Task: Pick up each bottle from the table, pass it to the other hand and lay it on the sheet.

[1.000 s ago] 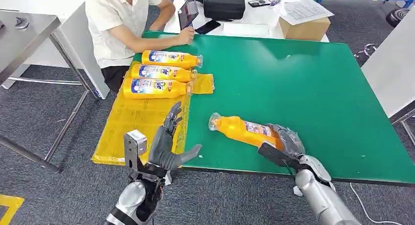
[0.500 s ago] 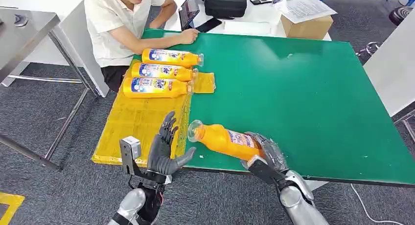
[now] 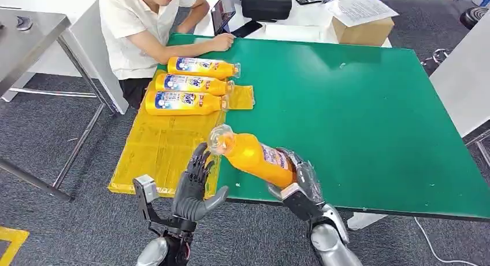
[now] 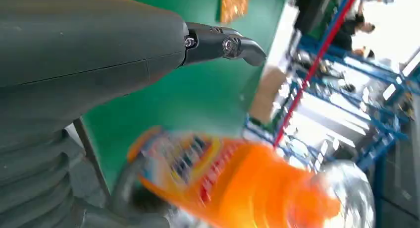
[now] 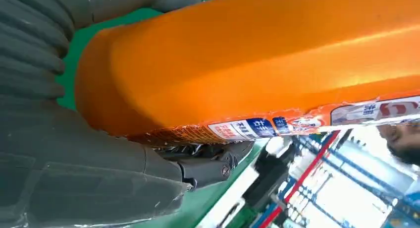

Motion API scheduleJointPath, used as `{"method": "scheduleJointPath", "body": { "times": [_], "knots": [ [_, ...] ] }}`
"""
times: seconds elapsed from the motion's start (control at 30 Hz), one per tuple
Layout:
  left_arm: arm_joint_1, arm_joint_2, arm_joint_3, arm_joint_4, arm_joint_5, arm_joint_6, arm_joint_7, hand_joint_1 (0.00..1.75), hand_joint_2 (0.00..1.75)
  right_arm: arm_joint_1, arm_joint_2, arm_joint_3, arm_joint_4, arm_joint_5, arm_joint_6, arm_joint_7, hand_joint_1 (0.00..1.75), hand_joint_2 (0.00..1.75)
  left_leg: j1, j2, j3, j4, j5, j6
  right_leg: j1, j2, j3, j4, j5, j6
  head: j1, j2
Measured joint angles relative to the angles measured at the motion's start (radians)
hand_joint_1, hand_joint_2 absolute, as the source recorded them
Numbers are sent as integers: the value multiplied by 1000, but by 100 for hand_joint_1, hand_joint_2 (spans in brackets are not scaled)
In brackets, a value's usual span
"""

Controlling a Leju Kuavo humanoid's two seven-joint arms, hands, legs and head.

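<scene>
Head view: the right robot hand (image 3: 300, 185) grips an orange bottle (image 3: 254, 156) by its base end and holds it clear of the green surface (image 3: 370, 104), near the front edge. The bottle's long axis runs slantwise, base low at the right robot hand, clear cap (image 3: 221, 140) raised and pointing toward the left robot hand (image 3: 195, 188). That hand waits with fingers spread and thumb out, palm turned toward the bottle, holding nothing. The cap sits just above and beside its fingertips; whether they touch I cannot tell.

The handover turns on this: the neck end is the free end and lies nearest the left robot hand, so that hand would likely close around the neck or upper body. In the left wrist view the bottle (image 4: 237, 188) shows blurred beside the thumb (image 4: 223, 43).

Three more bottles (image 3: 185, 84) lie side by side on the yellow sheet (image 3: 156, 144), at its far end. A person (image 3: 138, 23) sits at the far left corner.
</scene>
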Motion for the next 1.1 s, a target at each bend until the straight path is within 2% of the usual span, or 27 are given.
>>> {"method": "scheduleJointPath", "body": {
  "times": [0.2,0.6,0.63,0.67,0.7,0.73,0.77,0.8,0.83,1.1],
  "knots": [
    [-8,0,0,-19,11,-51,3,0,175,-16,42,69,41,0,64,-3,175,175,0,0,0,0,0,0,0,0,0,0,0,0,0,0],
    [-83,-2,0,69,11,-101,4,0,175,-86,108,209,138,-42,76,-8,175,175,0,-1,-1,0,1,0,0,-1,0,0,0,0,0,0],
    [-89,-3,1,80,10,-101,3,7,175,-90,109,214,143,-50,77,-8,175,175,0,-1,-1,0,1,0,0,-1,0,0,0,0,0,0],
    [-94,-3,1,90,10,-101,3,162,175,-92,111,216,147,-58,81,-8,175,175,0,-1,-1,0,1,0,0,-1,0,0,0,0,0,0],
    [-98,-3,1,99,10,-101,3,162,175,-93,113,220,150,-66,84,-8,175,175,0,-1,-1,0,1,0,0,-1,0,0,0,0,0,0],
    [-102,-3,2,108,10,-103,2,175,175,-94,114,223,153,-73,85,-8,175,175,0,-1,-1,0,1,0,0,-1,0,0,0,0,0,0],
    [-105,-3,2,115,9,-105,-3,175,175,-95,116,227,156,-78,87,-8,113,175,0,-1,-1,0,1,0,0,-1,-1,0,0,0,0,0],
    [-107,-3,3,121,6,-108,-10,175,175,-96,117,228,157,-86,90,-7,70,175,0,-1,-1,0,1,0,0,-1,-1,0,0,0,0,0],
    [-111,-3,5,127,2,-110,-13,175,175,-98,117,230,159,-90,92,-7,0,175,0,-1,-1,0,1,0,0,-1,-1,0,0,0,0,0],
    [-118,-5,29,139,-15,-114,-40,175,175,-99,126,264,179,-135,177,1,0,175,0,-1,-2,0,1,0,0,-1,-2,0,0,0,0,0]
  ]
}}
